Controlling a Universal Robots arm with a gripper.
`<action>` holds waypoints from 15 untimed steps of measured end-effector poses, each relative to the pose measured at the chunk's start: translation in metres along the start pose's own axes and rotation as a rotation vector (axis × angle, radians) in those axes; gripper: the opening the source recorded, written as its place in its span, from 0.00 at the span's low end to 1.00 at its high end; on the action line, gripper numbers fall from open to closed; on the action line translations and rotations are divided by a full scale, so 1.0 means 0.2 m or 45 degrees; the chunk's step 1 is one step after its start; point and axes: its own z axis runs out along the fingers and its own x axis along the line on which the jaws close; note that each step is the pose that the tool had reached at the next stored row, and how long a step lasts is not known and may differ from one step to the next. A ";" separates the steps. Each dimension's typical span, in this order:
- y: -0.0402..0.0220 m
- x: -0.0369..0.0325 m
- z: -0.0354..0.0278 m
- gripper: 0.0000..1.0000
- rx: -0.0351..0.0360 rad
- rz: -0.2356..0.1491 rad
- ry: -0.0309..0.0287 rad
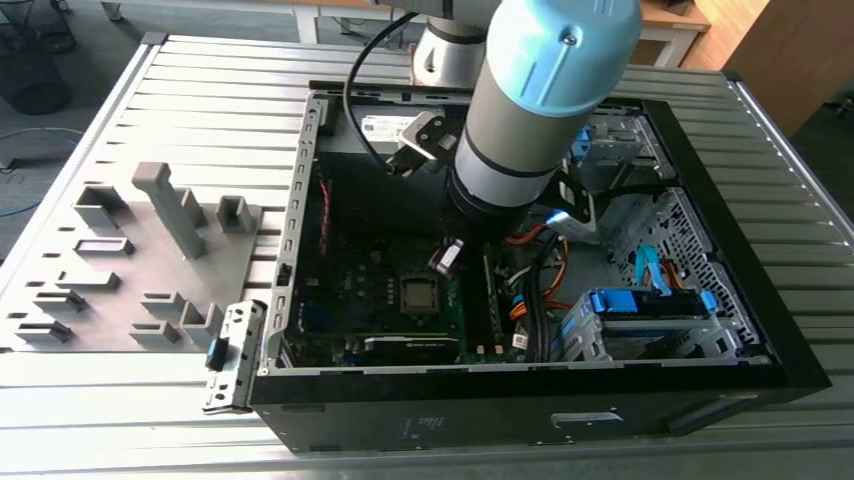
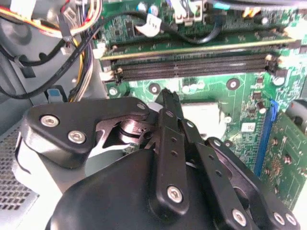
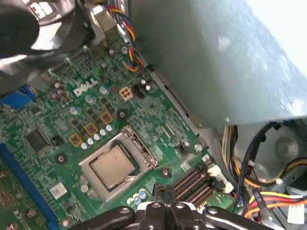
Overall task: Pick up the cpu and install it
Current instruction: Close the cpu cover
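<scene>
The cpu [image 3: 112,166] is a pale silvery square lying flat inside the metal socket frame [image 3: 144,151] on the green motherboard [image 3: 72,115]. In the exterior view the cpu [image 1: 420,293] shows as a small grey square low in the open computer case [image 1: 534,410]. My gripper [image 1: 446,258] hangs just above it and slightly toward the exterior view's right. Its black fingers are drawn together with nothing between them in both wrist views [image 2: 169,98] [image 3: 164,191]. In the second wrist view they partly cover the cpu [image 2: 206,115].
Memory slots [image 2: 192,67] run beside the socket, with bundles of coloured cables [image 3: 268,191] past them. A blue drive cage [image 1: 647,305] fills the case's side at the exterior view's right. Grey fixture blocks [image 1: 160,250] stand on the ribbed table at the exterior view's left.
</scene>
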 end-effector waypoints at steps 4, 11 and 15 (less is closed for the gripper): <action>-0.001 0.000 0.000 0.10 0.0001 0.000 0.0000; -0.017 0.024 -0.004 0.10 0.0000 0.000 0.0000; -0.039 0.057 -0.010 0.10 -0.0001 0.000 -0.0001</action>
